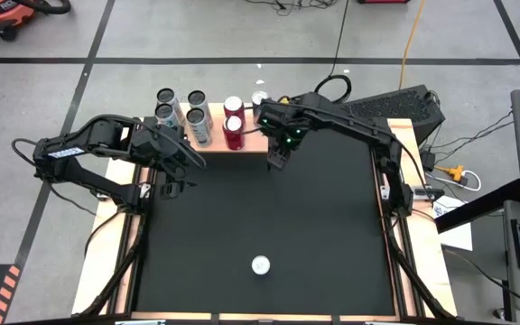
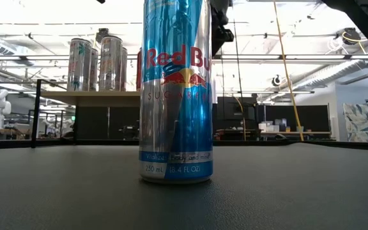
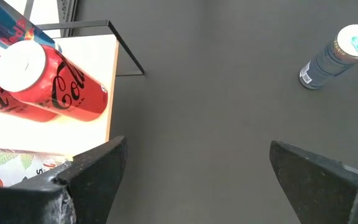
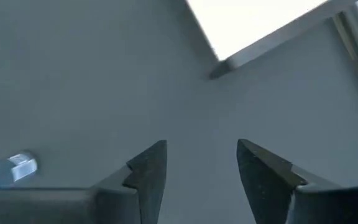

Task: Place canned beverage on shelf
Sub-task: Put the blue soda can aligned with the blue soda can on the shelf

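Note:
A blue-and-silver canned beverage (image 1: 260, 264) stands upright on its base on the black mat near the table's near edge; the low view shows it close up (image 2: 174, 96). The shelf (image 1: 255, 140), with a light wooden top, stands at the far edge and carries several silver cans (image 1: 195, 113) and two red cans (image 1: 234, 122). My right gripper (image 1: 276, 162) hangs open over the mat just in front of the shelf's right corner (image 4: 260, 22), with nothing between its fingers (image 4: 201, 146). My left gripper (image 1: 188, 161) waits open by the shelf's left part (image 3: 197, 146).
Bare black mat lies between the shelf and the standing can. The table's wooden frame (image 1: 129, 262) borders the mat at left and right. A black case (image 1: 395, 106) and cables sit beyond the far right corner. The shelf's thin dark leg (image 2: 38, 112) shows in the low view.

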`<action>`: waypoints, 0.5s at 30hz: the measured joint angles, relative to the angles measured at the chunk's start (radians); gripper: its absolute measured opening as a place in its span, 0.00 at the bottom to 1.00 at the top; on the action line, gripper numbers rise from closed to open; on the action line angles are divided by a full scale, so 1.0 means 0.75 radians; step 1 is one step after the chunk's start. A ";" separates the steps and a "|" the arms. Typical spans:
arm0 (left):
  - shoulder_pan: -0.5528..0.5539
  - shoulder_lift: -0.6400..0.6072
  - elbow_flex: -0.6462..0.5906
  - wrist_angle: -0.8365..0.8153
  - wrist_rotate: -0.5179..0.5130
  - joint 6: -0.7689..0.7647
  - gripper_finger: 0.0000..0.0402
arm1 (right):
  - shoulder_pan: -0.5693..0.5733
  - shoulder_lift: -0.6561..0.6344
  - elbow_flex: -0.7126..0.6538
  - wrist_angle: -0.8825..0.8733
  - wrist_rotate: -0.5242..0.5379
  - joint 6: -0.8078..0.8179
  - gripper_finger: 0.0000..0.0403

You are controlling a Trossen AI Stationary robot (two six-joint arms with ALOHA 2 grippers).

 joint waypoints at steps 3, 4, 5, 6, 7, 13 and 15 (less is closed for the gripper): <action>0.000 0.000 0.000 0.000 0.000 -0.001 0.97 | 0.014 0.000 0.000 0.009 -0.007 -0.001 0.44; 0.000 0.000 0.000 0.000 0.000 -0.001 0.97 | 0.017 0.000 0.000 0.008 -0.004 -0.006 0.44; 0.001 0.000 0.000 0.000 0.000 -0.001 0.97 | 0.017 0.000 0.000 0.008 -0.003 -0.010 0.44; 0.000 0.000 0.000 0.000 0.000 -0.001 0.97 | 0.017 0.000 0.000 0.009 -0.004 -0.002 0.44; 0.000 0.000 0.000 0.000 0.000 -0.001 0.97 | 0.017 0.000 0.000 0.011 -0.004 0.008 0.44; 0.000 0.000 0.000 0.000 0.000 -0.001 0.97 | 0.017 0.000 0.000 0.003 -0.007 0.040 0.44; 0.000 0.000 0.000 0.000 0.000 -0.001 0.97 | 0.013 0.000 0.000 0.003 -0.007 0.087 0.44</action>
